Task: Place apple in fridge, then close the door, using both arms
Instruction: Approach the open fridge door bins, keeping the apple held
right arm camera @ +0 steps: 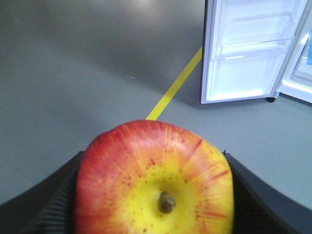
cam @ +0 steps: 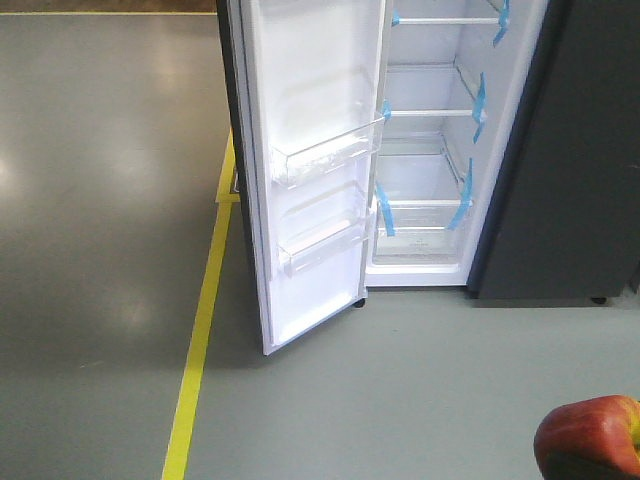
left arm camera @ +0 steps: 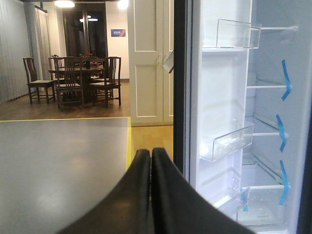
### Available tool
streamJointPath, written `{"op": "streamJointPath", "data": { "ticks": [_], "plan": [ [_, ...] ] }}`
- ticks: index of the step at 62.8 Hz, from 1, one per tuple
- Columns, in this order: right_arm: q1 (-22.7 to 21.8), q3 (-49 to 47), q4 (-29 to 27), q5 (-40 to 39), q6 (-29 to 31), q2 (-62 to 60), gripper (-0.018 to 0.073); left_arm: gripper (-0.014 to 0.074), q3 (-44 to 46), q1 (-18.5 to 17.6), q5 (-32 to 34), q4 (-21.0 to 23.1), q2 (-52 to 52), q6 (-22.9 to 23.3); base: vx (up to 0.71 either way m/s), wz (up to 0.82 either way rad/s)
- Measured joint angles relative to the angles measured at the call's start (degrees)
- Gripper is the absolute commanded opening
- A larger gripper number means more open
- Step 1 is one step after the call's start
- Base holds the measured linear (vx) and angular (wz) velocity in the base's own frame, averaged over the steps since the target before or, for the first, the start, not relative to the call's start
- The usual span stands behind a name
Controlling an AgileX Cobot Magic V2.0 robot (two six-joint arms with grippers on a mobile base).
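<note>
Exterior front-facing view: the fridge point(cam: 430, 90) stands with its door point(cam: 310, 170) swung wide, and the apple point(cam: 592, 432) shows at the lower right corner, well apart from the shelves. Left wrist-mounted view: the left gripper point(left arm camera: 151, 163) has its jaws pressed together on nothing, well short of the door. Right wrist-mounted view: the right gripper point(right arm camera: 156, 195) clamps the apple between black pads point(right arm camera: 265, 200), stem toward the camera.

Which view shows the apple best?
Right wrist view: the apple fills the lower frame, stem end facing the camera, red and yellow skin sharp, clamped in the right gripper. The front view catches only a red slice at its bottom right corner. The left wrist view does not show it.
</note>
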State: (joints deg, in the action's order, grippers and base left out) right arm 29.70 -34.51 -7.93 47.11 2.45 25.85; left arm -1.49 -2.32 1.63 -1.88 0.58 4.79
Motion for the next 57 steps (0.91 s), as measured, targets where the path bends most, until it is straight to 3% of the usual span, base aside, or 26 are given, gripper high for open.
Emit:
{"op": "streamJointPath", "data": {
  "ticks": [57],
  "plan": [
    [0.0,0.0,0.0,0.0,0.0,0.0,0.0356,-0.0006,0.0,0.0,0.0,0.0,0.0,0.0,0.18,0.03]
  ]
}}
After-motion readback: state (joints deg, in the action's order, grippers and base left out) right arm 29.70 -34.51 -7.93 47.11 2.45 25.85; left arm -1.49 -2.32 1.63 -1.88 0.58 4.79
